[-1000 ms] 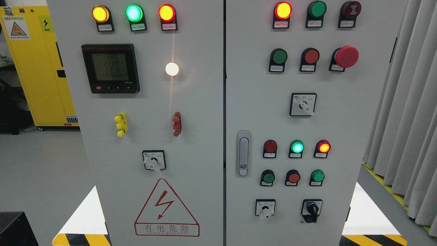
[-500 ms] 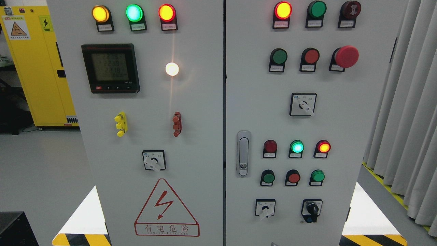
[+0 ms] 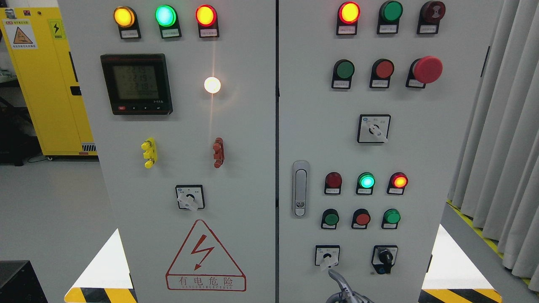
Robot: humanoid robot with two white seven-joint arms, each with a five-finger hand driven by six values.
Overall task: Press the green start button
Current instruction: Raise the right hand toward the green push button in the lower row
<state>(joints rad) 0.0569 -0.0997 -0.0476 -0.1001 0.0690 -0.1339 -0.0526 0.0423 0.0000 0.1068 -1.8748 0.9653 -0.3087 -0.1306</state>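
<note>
Fingers [image 3: 335, 277] empty, green button [image 3: 331, 219] round, unlit

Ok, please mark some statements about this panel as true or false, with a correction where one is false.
1. The right hand shows at the bottom edge, under the white rotary switch. True.
2. The hand is pressing a green button. False: it is well below the nearest green button.
3. The red mushroom button sits on the left door. False: it is on the right door, upper right.
4. The green lamp on the right door is lit. True.
5. The meter screen is dark. False: it shows digits.
</note>
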